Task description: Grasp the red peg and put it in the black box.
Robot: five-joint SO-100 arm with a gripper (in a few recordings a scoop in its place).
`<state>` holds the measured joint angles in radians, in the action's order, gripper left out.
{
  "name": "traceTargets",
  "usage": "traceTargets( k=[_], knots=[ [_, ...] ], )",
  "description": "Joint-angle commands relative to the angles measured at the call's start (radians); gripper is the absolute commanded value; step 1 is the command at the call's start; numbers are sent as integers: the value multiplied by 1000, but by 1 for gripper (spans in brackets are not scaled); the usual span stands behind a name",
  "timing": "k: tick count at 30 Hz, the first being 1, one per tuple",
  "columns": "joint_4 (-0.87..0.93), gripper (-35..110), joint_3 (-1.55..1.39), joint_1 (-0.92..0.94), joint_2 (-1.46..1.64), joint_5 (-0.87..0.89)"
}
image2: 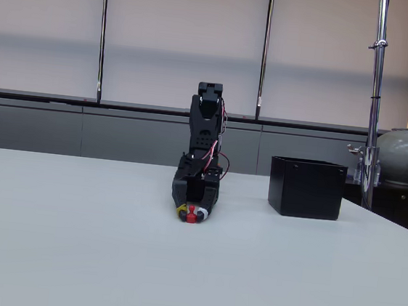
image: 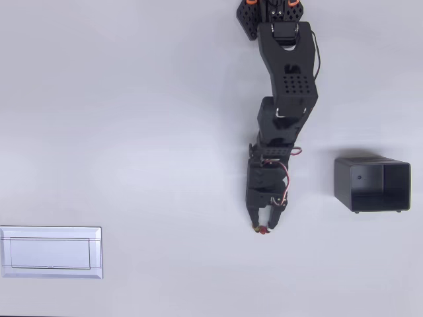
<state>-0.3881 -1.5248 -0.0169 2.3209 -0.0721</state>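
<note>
My tool (image: 264, 226) is down at the desk (image: 152, 132), its tips drawn in around the red peg (image2: 191, 214), which sits between them at desk level. I judge the pinch is just forming: I should squeeze squarely, confirm hold, then lift straight before swinging to the black box (image: 372, 184), well apart on the overhead view's right.

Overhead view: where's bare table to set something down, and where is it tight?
Bare: the wide stretch between the white tray and the arm, and all above the tray. A narrower strip lies between the arm and the black box. Tight: around the fingers at the red peg.
</note>
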Motion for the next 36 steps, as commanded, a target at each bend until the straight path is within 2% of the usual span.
traceTargets(
  k=[1, 4, 7, 10, 12, 19, 23, 26, 36],
  knots=[
    [746, 0, -236, -17, -153, -5],
    [1204, 0, -482, -54, -193, -28],
    [1491, 0, -684, -95, -219, -89],
    [1784, 0, -827, -143, -249, -57],
    [1927, 0, -845, -176, -298, -32],
    [2131, 0, -755, -310, -549, -75],
    [2134, 0, -681, -425, -703, -169],
    [2051, 0, -571, -500, -833, -210],
    [1319, 0, 127, -583, -1166, -172]
  ],
)
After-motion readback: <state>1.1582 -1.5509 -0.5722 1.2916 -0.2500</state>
